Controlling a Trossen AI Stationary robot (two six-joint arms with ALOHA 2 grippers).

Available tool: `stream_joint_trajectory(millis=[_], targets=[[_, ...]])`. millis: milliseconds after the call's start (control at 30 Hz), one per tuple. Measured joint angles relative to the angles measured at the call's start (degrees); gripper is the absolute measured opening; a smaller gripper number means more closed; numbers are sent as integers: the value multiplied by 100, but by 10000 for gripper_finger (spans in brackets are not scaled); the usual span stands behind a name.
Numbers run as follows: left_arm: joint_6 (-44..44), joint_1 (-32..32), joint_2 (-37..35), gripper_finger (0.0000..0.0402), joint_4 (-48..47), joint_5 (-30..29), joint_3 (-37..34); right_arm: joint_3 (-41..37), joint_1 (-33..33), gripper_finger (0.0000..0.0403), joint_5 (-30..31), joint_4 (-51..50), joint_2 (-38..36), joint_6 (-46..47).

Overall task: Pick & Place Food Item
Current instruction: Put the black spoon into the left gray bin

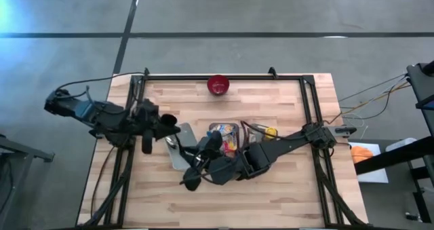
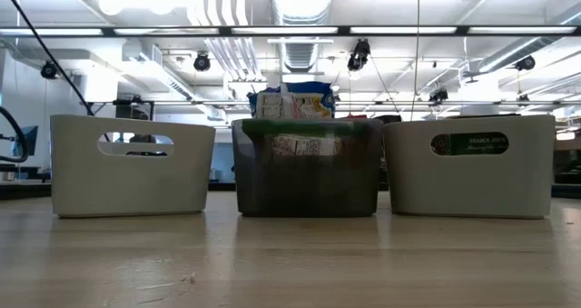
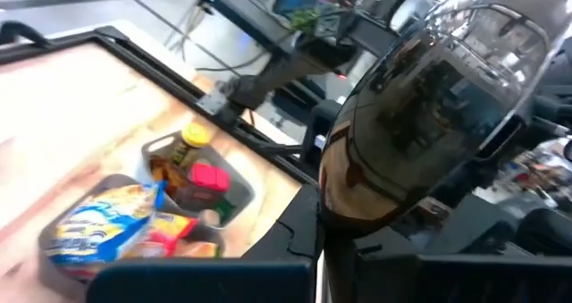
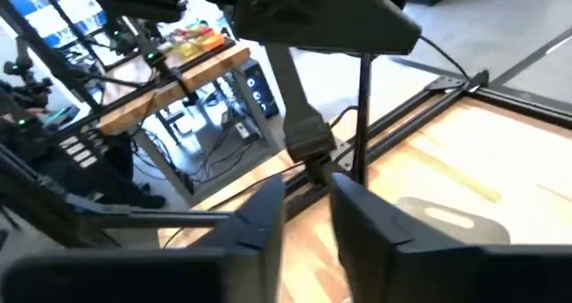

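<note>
Three bins stand side by side mid-table. The middle bin holds snack packs, among them a blue-and-white bag. The right bin holds bottles, and the left bin is pale. My left gripper hovers high at the table's left, shut. A dark glossy rounded thing stands right at its fingers. My right gripper is high over the near side of the bins, with its fingers apart and nothing between them. My left gripper is shut, and the lower end of the dark glossy thing sits right at its fingers. The fingers and the thing itself hide where they meet, so I cannot tell whether it is held. The thing is up in the air, clear of the table.
A red bowl sits at the table's far edge. A black frame rail runs around the wooden top. In the low view the three bins stand in a row with bare wood in front. Bare wood also lies on the near side.
</note>
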Motion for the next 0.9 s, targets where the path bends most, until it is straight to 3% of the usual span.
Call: stream_joint_trajectory(millis=[167, 300, 567, 767, 900], targets=[[-191, -4, -245, 0, -25, -414, -2, 0, -24, 167, 37, 23, -2, 10], [-201, -4, -330, 0, -12, -700, -2, 0, -6, 199, 38, 238, -2, 34], [298, -4, -536, 0, 1204, -642, -7, 0, 6, 205, 468, 1540, -2, -680], [905, -4, -685, 0, 2550, -230, -4, 0, 100, 205, 982, 3264, -3, -1983], [1041, -7, -780, 0, 2768, -183, -4, 0, 131, 205, 997, 4291, -28, -2811]])
